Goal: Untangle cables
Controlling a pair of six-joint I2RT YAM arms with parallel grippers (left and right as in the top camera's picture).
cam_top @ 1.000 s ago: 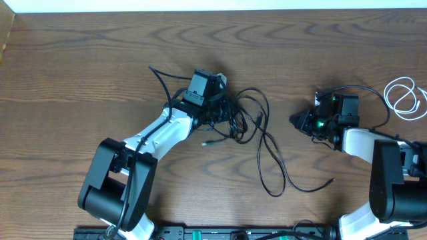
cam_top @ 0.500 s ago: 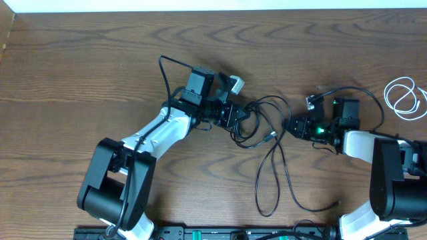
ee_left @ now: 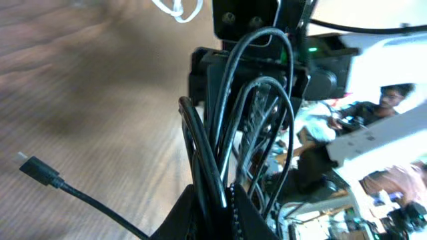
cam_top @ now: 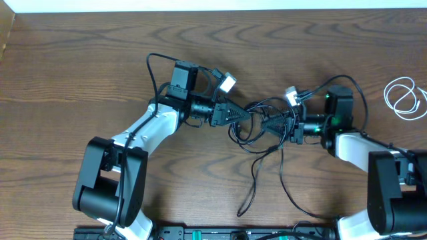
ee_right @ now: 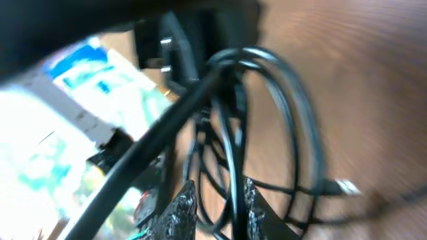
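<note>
The black cable (cam_top: 256, 133) hangs as a tangle of loops in mid-air between my two grippers, and its loose ends trail down onto the table. My left gripper (cam_top: 247, 115) points right and is shut on a bunch of its strands (ee_left: 213, 133), squeezed between the jaws of the left gripper (ee_left: 217, 203). My right gripper (cam_top: 264, 122) faces it from the right. In the right wrist view the right gripper (ee_right: 217, 203) has its jaws slightly apart with black strands (ee_right: 233, 133) running through the gap. The white cable (cam_top: 405, 98) lies coiled on its own at the far right.
One black plug end (ee_left: 32, 167) lies on the wooden table (cam_top: 80, 60) below the left gripper, and another plug (ee_right: 347, 188) shows to the right of the loops. Both arms' own wires arch over their wrists.
The left gripper has lifted the black tangle and carried it right. The right gripper has swung left to meet it, and its jaws have parted from shut.
</note>
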